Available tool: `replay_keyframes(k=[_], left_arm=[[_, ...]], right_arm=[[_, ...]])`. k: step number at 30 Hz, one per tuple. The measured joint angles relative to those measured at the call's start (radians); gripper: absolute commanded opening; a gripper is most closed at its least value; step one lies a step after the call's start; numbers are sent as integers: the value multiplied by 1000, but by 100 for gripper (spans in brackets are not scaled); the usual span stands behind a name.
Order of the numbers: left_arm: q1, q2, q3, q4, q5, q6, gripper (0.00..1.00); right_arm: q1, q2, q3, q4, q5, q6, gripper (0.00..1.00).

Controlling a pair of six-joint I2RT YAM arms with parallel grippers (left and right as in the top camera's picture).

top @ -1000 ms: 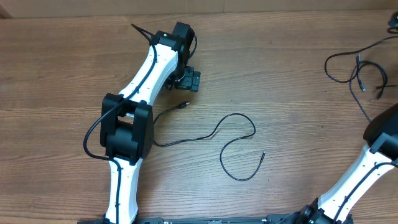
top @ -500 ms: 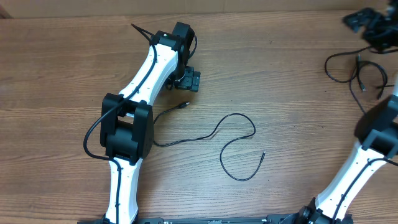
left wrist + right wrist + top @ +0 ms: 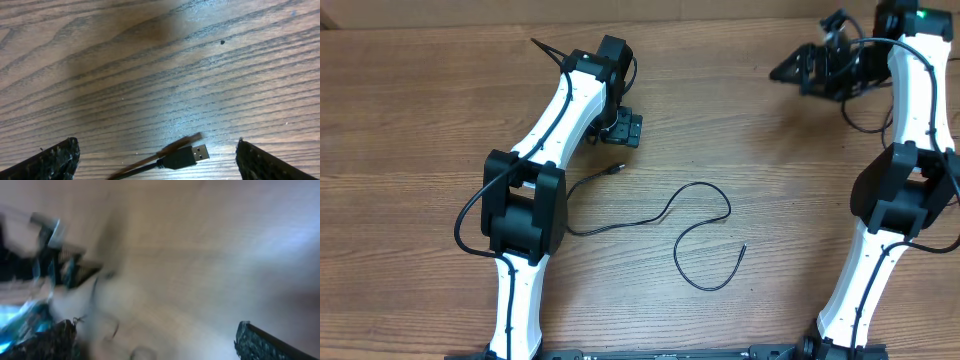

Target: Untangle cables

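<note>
1. The brown wood-grain table (image 3: 770, 180) fills the overhead view. Two white-and-black robot arms are extended over it: the left arm (image 3: 555, 120) toward the far middle, the right arm (image 3: 910, 120) toward the far right corner.
2. The left gripper (image 3: 623, 128) is seen with its jaws spread wide and nothing pinched. In its wrist view the two dark fingertips (image 3: 55, 157) stand well apart above the wood.
3. The right gripper (image 3: 805, 72) is likewise spread and empty. Its wrist view is blurred, so little beyond the parted fingertips can be made out.
4. The long thin black flexible cord (image 3: 705, 190) is laid in loose open curves at mid-table, and no crossing is visible. A second thin black cord (image 3: 855, 120) is partly hidden by the right arm, so its tangle cannot be judged.
5. The small black plug with a metal tip (image 3: 186, 156) at the long cord's end rests flat on the wood, near the left gripper and untouched.
6. The step in hand is judged to be an approach before any grasp. Next, the left gripper would need to be lowered squarely over the plug, and the right gripper brought across toward the long cord.
</note>
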Motion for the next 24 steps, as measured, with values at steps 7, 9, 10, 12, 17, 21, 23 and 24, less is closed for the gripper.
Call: replay_keyframes(k=[7, 9, 10, 12, 17, 21, 23, 24], left_arm=[[0, 0, 0, 0, 0, 0, 100], [0, 0, 0, 0, 0, 0, 100], [0, 0, 0, 0, 0, 0, 100], [0, 0, 0, 0, 0, 0, 100], [0, 0, 0, 0, 0, 0, 100], [0, 0, 0, 0, 0, 0, 100], [0, 0, 0, 0, 0, 0, 100], [0, 0, 0, 0, 0, 0, 100]], right_arm=[[22, 0, -1, -45, -25, -146, 100], [43, 0, -1, -45, -21, -157, 100], [55, 0, -1, -45, -16, -158, 100], [89, 0, -1, -45, 8, -153, 100], [170, -1, -1, -45, 162, -64, 100], [219, -9, -1, -44, 323, 24, 100], [229, -26, -3, -45, 381, 63, 100], [232, -39, -8, -45, 402, 78, 100]])
